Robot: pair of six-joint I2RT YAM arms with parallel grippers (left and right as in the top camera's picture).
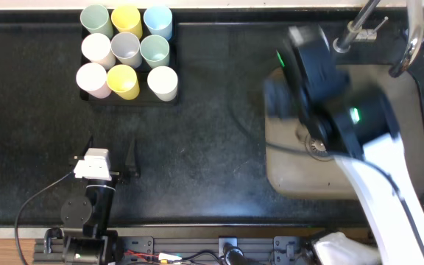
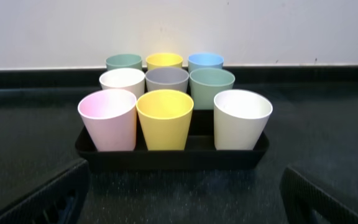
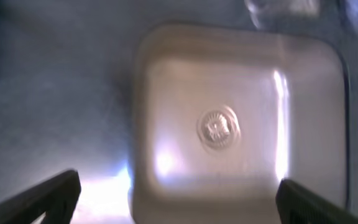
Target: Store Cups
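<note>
Cups, nine, upright and mouth-up, close-packed three by three in a black tray [image 1: 131, 101] at the far left of the dark speckled countertop [image 1: 219, 73], near the back wall. Far row: green cup [image 1: 95, 18], yellow cup [image 1: 126, 20], blue cup [image 1: 157, 20]. Middle row: white cup [image 1: 97, 48], grey cup [image 1: 126, 46], second green cup [image 1: 154, 50]. Near row: pink cup [image 2: 107, 118], second yellow cup [image 2: 165, 117], cream cup [image 2: 242, 118]. From the left wrist, the near row stands in front of the middle and far rows and hides their lower parts, and the tray's low wall covers the near cups' bases. Left gripper [image 2: 182, 205]: low over the counter, well short of the tray and facing it, fingers [image 2: 42, 199] spread wide with nothing between them. Right gripper [image 3: 179, 208]: raised above the sink [image 3: 148, 93], well apart from the tray, jaws wide apart and holding nothing; drain [image 3: 217, 127] below it. Right arm [image 1: 359, 125] crosses over the basin. Faucet [image 1: 359, 26] behind the sink. Cables [image 1: 35, 199] at the left arm's base.
</note>
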